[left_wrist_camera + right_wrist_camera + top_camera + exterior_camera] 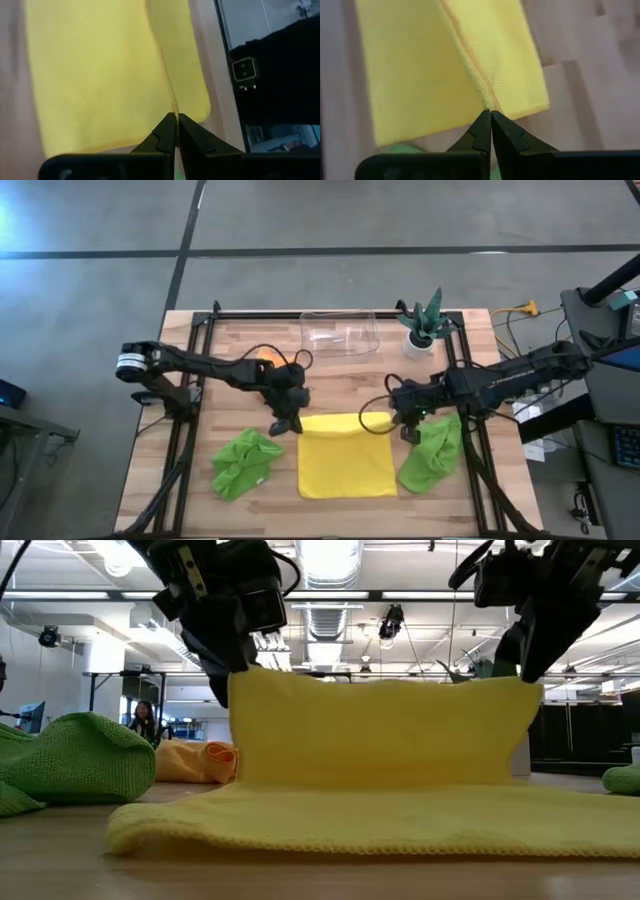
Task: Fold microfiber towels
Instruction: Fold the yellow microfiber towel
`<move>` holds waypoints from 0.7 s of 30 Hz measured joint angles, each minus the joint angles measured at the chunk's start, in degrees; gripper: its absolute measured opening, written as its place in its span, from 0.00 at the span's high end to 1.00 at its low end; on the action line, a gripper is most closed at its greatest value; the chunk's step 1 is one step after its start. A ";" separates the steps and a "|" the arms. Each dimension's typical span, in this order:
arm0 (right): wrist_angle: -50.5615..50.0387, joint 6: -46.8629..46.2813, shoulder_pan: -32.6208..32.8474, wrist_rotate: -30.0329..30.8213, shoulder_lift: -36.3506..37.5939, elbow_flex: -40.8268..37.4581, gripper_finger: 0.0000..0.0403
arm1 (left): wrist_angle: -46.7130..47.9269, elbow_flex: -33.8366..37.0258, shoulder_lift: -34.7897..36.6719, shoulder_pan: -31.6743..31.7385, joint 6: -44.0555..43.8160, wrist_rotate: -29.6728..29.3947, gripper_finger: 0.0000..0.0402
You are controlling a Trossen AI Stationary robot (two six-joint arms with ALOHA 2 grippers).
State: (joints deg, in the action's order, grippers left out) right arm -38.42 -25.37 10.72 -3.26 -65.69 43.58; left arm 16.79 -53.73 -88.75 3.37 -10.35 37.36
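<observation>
The high view shows the yellow towel [346, 458] as a near-square sheet at the table's [330, 375] front centre, its far edge pinched at both corners. The left gripper [284, 423] holds the far-left corner, the right gripper [408, 431] the far-right corner. Only the low view shows that this far edge is raised: the yellow towel [380, 770] stands as an upright panel between the two grippers, its near part lying flat on the wood. The raised edge runs left to right across the table. Each wrist view shows dark fingers pressed together on the cloth's hem, with a fine woven, stitched-edge texture.

A crumpled lime green towel [245, 462] lies to the left, another lime green towel [432, 455] to the right under the right arm. An orange towel [190, 760] sits bunched behind the left arm
</observation>
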 joint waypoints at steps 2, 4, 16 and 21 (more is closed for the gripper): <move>1.01 -1.41 1.04 -0.16 -0.04 -0.25 0.98 | -1.22 0.02 -1.36 -1.10 -0.95 0.20 1.00; 1.78 -2.84 2.38 -0.48 -0.04 -0.67 0.98 | -2.01 0.04 -2.43 -1.99 -1.52 0.99 1.00; 8.94 -12.35 11.67 -1.69 -0.09 -4.47 0.98 | -5.85 0.04 -4.06 -6.31 -5.11 1.74 1.00; 12.97 -15.16 14.59 -1.69 -0.09 -5.65 0.98 | -7.91 0.11 -4.06 -7.70 -5.95 1.71 1.00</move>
State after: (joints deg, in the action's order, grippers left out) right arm -25.45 -40.54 25.31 -4.95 -65.78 37.93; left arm 8.88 -53.62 -92.82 -4.33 -16.30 39.07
